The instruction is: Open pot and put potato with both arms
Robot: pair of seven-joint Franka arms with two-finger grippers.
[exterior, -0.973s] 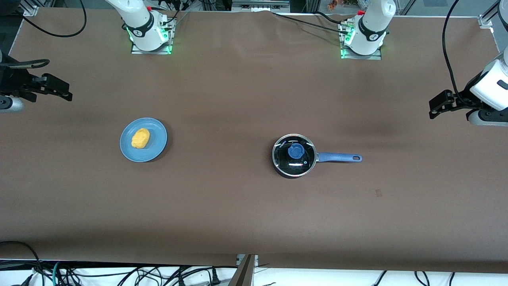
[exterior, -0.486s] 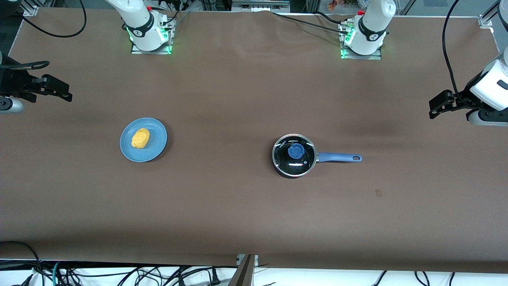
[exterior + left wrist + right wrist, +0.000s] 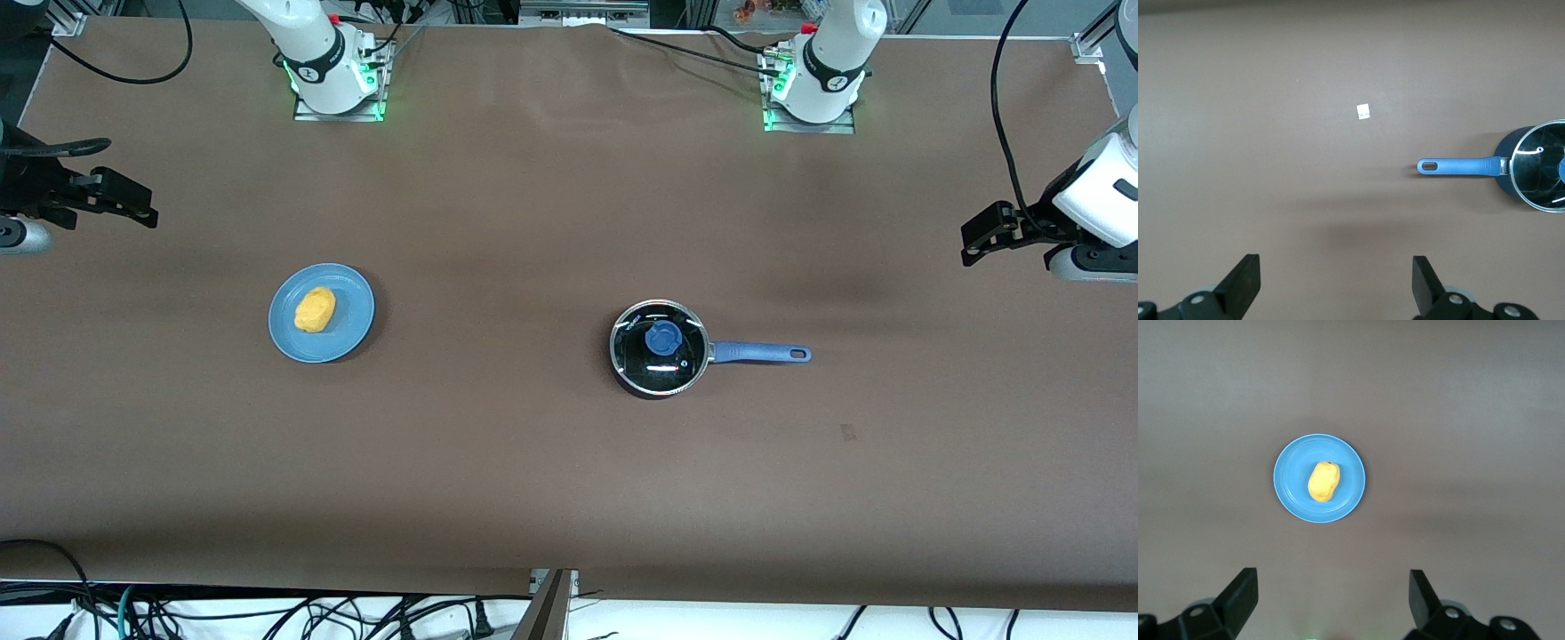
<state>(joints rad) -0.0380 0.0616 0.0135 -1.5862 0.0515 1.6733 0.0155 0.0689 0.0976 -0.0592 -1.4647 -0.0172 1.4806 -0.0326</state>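
Note:
The black pot stands mid-table with its glass lid on, blue knob up, and blue handle pointing toward the left arm's end. It also shows in the left wrist view. The yellow-orange potato lies on a light-blue plate toward the right arm's end, and shows in the right wrist view. My left gripper hangs open and empty over the left arm's end of the table. My right gripper hangs open and empty over the right arm's end.
A small white tag lies on the brown table cover, nearer to the front camera than the pot's handle. Both arm bases stand along the table's edge farthest from the front camera. Cables hang under the near edge.
My right gripper has shifted very slightly toward its end of the table. The pot, potato and left gripper have not moved.

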